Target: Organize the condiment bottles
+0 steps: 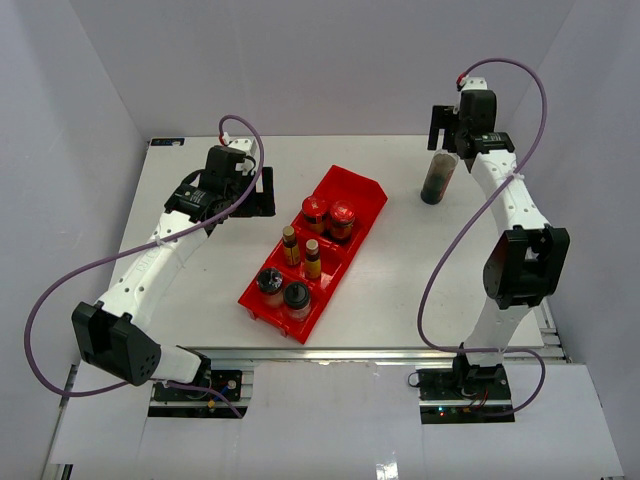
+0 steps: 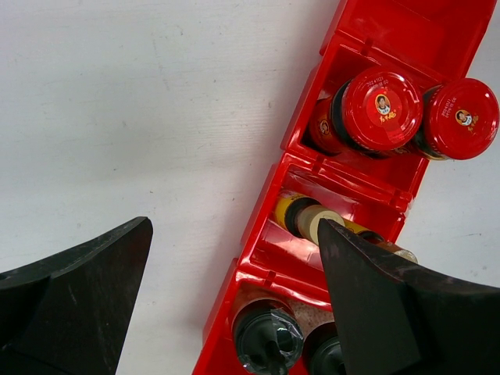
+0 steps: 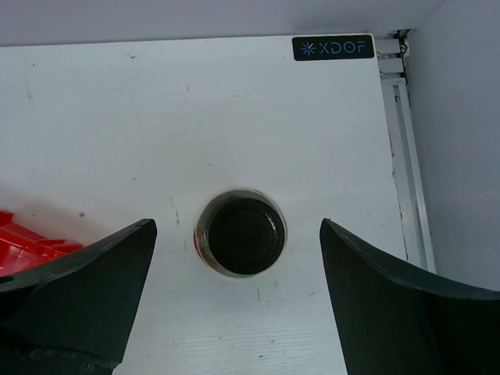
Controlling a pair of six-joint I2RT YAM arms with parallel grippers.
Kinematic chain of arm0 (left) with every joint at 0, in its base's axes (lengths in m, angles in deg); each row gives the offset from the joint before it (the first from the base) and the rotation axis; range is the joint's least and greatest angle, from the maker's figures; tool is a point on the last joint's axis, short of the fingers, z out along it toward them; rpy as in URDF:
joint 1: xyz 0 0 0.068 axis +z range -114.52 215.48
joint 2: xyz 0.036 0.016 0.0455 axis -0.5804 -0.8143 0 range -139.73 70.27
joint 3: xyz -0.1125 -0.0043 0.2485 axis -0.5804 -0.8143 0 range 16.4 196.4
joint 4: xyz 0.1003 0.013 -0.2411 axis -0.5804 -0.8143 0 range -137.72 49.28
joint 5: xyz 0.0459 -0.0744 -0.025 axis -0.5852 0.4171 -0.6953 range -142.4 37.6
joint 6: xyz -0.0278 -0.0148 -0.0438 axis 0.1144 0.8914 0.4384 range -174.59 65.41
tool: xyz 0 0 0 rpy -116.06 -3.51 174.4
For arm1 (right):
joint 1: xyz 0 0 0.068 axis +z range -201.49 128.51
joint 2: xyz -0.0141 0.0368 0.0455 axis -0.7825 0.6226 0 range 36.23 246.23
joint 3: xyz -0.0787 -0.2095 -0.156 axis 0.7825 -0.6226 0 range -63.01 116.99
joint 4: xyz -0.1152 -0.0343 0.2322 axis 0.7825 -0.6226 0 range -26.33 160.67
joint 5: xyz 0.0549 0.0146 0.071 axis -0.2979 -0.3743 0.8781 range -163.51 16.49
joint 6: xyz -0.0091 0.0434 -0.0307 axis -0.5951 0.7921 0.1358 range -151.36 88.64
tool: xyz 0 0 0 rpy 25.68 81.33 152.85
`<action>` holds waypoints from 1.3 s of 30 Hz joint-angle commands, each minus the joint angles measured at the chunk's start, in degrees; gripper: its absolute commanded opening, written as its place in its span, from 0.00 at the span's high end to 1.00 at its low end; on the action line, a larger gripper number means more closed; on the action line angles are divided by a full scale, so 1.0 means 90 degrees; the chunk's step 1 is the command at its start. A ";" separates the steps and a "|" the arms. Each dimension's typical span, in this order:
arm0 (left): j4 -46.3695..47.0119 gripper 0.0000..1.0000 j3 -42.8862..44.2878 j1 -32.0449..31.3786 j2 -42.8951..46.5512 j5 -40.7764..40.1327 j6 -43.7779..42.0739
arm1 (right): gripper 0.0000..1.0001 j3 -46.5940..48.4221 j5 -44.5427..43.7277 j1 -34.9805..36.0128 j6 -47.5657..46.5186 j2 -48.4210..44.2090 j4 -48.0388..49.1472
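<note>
Both left hand (image 2: 234,226) and right hand (image 3: 236,225) gaped empty, we saw; the right hovered over the bottle (image 3: 241,234), its liquid visible only overhead.

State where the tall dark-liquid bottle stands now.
Top view: the dark-liquid bottle stands on the table right of the red bin, beneath the right gripper.

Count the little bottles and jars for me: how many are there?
7. Six stand in the red bin: two red-lidded jars, two yellow-labelled bottles, two black-lidded jars. The dark bottle stands alone on the table.
</note>
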 commanded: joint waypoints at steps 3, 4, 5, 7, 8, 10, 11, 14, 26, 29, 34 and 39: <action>0.0166 0.02 0.0014 0.0027 0.0062 0.0022 -0.0055 | 0.11 0.0149 0.0222 -0.0051 -0.0096 0.0387 0.0407; 0.0169 0.02 0.0001 0.0030 0.0047 0.0012 -0.0055 | 0.11 0.0127 0.0219 -0.0054 -0.0099 0.0415 0.0407; 0.0179 0.02 -0.0021 0.0031 0.0035 0.0004 -0.0052 | 0.12 0.0071 0.0216 -0.0057 -0.0104 0.0428 0.0426; 0.0224 0.02 -0.0056 0.0033 0.0028 0.0006 -0.0037 | 0.14 -0.0093 0.0192 -0.0064 -0.0104 0.0392 0.0593; 0.0244 0.02 -0.0074 0.0028 0.0017 0.0013 -0.0030 | 0.16 -0.0236 0.0190 -0.0064 -0.0115 0.0334 0.0748; 0.0257 0.02 -0.0089 0.0033 -0.0023 0.0025 -0.0025 | 0.20 -0.0463 0.0170 -0.0073 -0.0324 0.0274 0.0939; 0.0257 0.02 -0.0102 0.0026 -0.0036 0.0019 -0.0018 | 0.23 -0.0451 0.0170 -0.0073 -0.0356 0.0299 0.0965; 0.0264 0.02 -0.0131 0.0026 -0.0048 -0.0043 -0.0036 | 0.32 -0.0365 0.0155 -0.0083 -0.0432 0.0387 0.0954; 0.0286 0.02 -0.0167 0.0034 -0.0079 -0.0044 -0.0007 | 0.78 -0.0257 0.0119 -0.0083 -0.0670 0.0337 0.0956; 0.0280 0.02 -0.0165 0.0030 -0.0085 -0.0044 0.0009 | 0.91 -0.0171 0.0108 -0.0083 -0.0685 0.0321 0.0880; 0.0267 0.02 -0.0159 0.0024 -0.0091 -0.0077 0.0013 | 0.92 -0.0187 0.0190 -0.0083 -0.0713 0.0226 0.0928; 0.0253 0.02 -0.0098 0.0030 -0.0109 -0.0056 0.0013 | 0.92 -0.0232 0.0495 -0.0083 -0.0725 0.0091 0.0973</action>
